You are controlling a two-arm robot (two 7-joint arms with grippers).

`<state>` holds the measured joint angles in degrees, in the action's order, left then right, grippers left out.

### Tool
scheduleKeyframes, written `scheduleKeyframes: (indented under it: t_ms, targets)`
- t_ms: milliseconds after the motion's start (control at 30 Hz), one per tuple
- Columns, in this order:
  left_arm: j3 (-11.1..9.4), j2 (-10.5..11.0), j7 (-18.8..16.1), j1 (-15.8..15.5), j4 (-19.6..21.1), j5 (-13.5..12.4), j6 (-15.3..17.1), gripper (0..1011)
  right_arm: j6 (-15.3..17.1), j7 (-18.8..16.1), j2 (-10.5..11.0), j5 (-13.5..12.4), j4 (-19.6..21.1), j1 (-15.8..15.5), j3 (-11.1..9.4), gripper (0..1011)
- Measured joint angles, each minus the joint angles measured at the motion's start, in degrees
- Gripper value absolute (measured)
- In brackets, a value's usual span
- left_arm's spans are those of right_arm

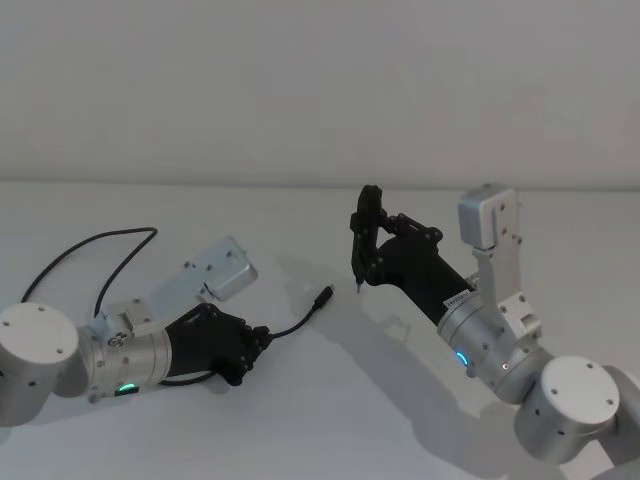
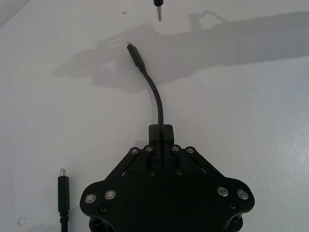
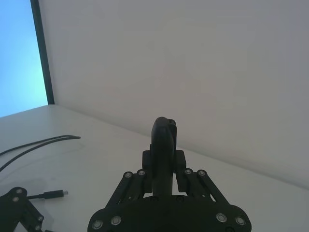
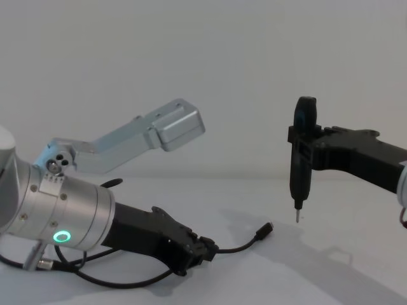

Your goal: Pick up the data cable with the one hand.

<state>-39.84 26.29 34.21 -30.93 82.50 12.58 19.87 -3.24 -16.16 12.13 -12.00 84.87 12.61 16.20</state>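
White table [image 1: 330, 430] | left gripper [image 1: 260, 342] fingers [image 2: 166, 133] clamp data cable [image 1: 298, 324] | right gripper [image 4: 305, 141] holds tool [image 4: 297, 184]

You have one data cable [image 1: 297, 325] with two plugs [image 2: 136, 57], two tools, a left tool [image 1: 255, 345] and a right tool [image 1: 372, 240], one pin-tipped driver [image 4: 300, 171], one worktop [image 1: 300, 430].

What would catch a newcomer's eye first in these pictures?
The left gripper, low over the white table, is shut on the black cable close to one plug, which points toward the middle. Opposite it, on the right, the right gripper holds a slim pin-tipped tool upright above the table.
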Motion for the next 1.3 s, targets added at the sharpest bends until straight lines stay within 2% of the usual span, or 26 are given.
scheduleKeyframes:
  t_ms: [700, 1300]
  targets:
    - [-0.36, 0.19, 0.94, -0.28, 0.03, -0.23, -0.08, 38, -1.26, -0.61, -1.57, 1.79, -5.80, 4.03, 1.33, 275]
    - [-0.44, 0.24, 1.11, -0.35, 0.02, -0.28, -0.08, 38, -1.51, -0.96, -2.20, 2.33, -7.74, 5.24, 2.06, 274]
